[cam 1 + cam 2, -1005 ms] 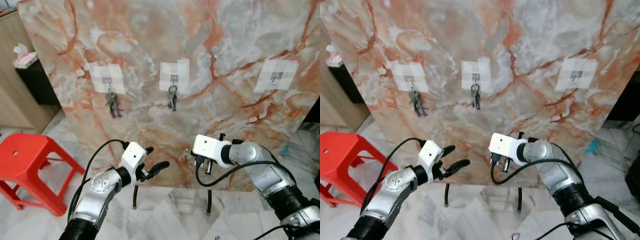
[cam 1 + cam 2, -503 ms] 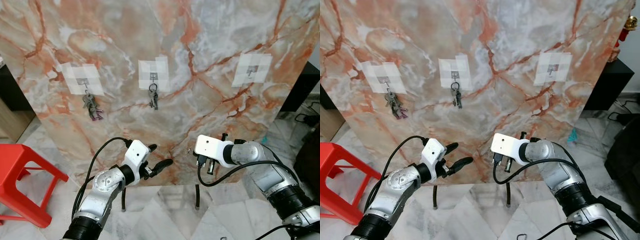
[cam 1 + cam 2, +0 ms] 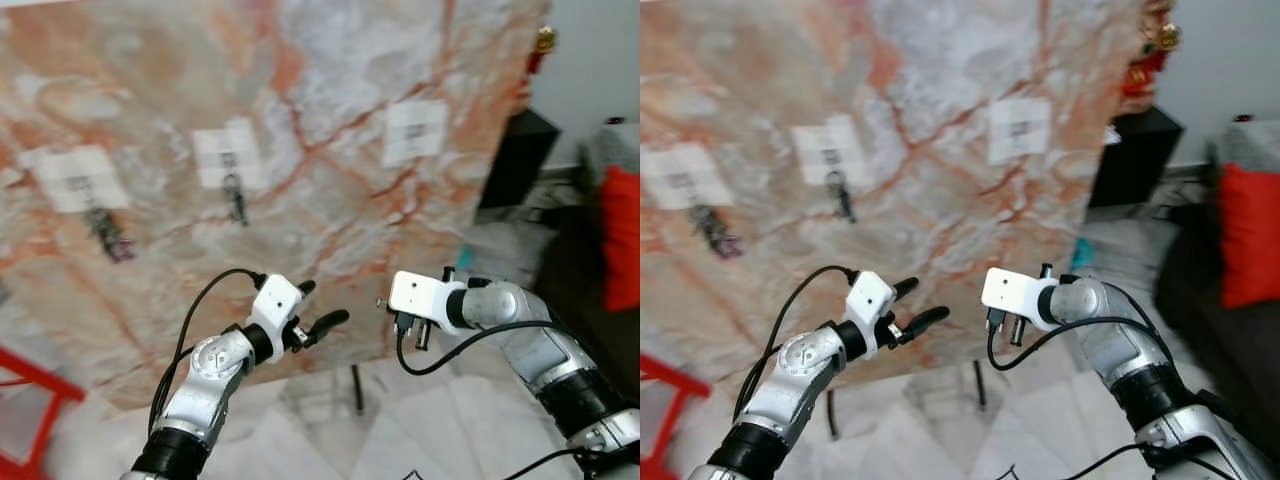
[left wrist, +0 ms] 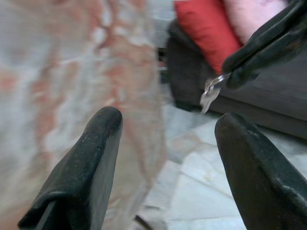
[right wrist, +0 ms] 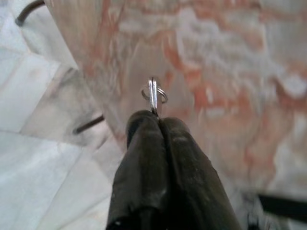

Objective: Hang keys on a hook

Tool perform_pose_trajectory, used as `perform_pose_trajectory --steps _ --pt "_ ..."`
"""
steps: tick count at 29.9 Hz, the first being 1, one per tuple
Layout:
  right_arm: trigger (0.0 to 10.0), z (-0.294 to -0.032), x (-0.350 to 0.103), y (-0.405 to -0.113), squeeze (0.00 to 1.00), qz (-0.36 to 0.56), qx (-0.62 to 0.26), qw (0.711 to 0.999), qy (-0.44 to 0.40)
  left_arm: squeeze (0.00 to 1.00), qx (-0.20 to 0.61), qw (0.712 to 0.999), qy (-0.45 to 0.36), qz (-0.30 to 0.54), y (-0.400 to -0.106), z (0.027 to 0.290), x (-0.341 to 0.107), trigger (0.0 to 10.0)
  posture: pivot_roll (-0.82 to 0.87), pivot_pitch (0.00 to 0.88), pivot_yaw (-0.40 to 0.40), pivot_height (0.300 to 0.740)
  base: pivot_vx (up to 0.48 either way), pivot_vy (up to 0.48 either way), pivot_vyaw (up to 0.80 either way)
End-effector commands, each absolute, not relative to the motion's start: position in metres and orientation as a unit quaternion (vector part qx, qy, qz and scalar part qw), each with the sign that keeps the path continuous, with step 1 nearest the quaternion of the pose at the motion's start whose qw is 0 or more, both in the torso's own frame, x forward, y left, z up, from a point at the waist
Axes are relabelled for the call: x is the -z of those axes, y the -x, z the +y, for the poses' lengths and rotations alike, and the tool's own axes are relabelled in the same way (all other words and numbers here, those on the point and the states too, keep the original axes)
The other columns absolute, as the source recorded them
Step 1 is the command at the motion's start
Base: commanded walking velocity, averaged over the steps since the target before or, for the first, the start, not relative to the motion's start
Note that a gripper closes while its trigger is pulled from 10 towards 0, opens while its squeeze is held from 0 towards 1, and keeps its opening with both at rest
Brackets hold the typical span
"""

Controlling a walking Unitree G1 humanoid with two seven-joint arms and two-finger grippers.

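From the head, the whole scene has slid leftward since a moment ago, so the robot is turning right and the empty hook [image 3: 414, 131] on the marble board [image 3: 330, 60] now sits nearer centre, a good sign for reaching it, while two key bunches [image 3: 236, 200] already hang further left. The left wrist view shows the left gripper [image 4: 168, 158] spread wide and empty, with the keys [image 4: 209, 93] dangling from the other arm's fingertips. The right wrist view adds the detail the head misses: the right gripper [image 5: 156, 120] pressed together, pinching the key ring edge-on.

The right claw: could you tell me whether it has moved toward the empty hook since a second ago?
Yes. The camera swung, sliding the whole marble board leftward; the right claw, shut on the keys, now sits below the empty hook, not off to its left as before.
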State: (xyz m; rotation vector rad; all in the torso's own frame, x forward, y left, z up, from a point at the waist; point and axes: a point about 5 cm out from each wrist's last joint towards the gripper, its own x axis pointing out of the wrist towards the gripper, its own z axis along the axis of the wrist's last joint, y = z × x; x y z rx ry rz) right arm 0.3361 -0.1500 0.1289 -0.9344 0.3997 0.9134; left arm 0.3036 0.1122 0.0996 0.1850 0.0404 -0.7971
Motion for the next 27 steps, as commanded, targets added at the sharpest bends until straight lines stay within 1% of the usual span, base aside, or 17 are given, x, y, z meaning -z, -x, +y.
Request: perform_pose_trajectory --steps 1,3,5,10,11,13,18,27 --pt "10.0 -0.144 -0.137 -0.337 0.00 0.168 -0.434 0.766 0.444 0.00 0.403 0.911 -0.081 0.023 -0.303 0.110 -0.101 10.0 0.14 0.000 0.002 0.740 0.000 0.000 -0.68" --pt "10.0 -0.142 -0.138 -0.337 0.00 0.165 -0.440 0.762 0.446 0.00 0.411 0.908 -0.078 0.026 -0.302 0.108 -0.101 10.0 0.14 0.000 0.002 0.740 0.000 0.000 -0.68" --pt "10.0 -0.139 -0.141 -0.336 0.00 0.158 -0.450 0.757 0.447 0.00 0.433 0.897 -0.081 0.032 -0.300 0.104 -0.101 10.0 0.14 0.000 0.005 0.740 0.000 0.000 -0.67" --pt "10.0 -0.134 -0.145 -0.334 0.00 0.149 -0.463 0.750 0.448 0.00 0.444 0.890 -0.097 0.033 -0.301 0.100 -0.101 10.0 0.14 0.000 0.005 0.740 0.000 0.000 -0.66" --pt "10.0 -0.132 -0.147 -0.333 0.00 0.141 -0.474 0.747 0.445 0.00 0.452 0.884 -0.116 0.038 -0.302 0.098 -0.099 10.0 0.14 0.000 0.004 0.740 0.000 0.000 0.00" --pt "10.0 -0.131 -0.148 -0.332 0.00 0.137 -0.478 0.745 0.444 0.00 0.454 0.881 -0.124 0.042 -0.302 0.097 -0.098 10.0 0.14 0.000 0.004 0.740 0.000 0.000 0.00" --pt "10.0 -0.128 -0.154 -0.331 0.00 0.123 -0.492 0.737 0.448 0.00 0.468 0.872 -0.131 0.058 -0.299 0.095 -0.093 10.0 0.14 0.000 0.003 0.740 0.000 0.000 0.00" --pt "10.0 -0.124 -0.162 -0.329 0.00 0.108 -0.509 0.727 0.449 0.00 0.480 0.864 -0.132 0.066 -0.298 0.093 -0.091 10.0 0.13 0.000 -0.001 0.740 0.000 0.000 0.00"
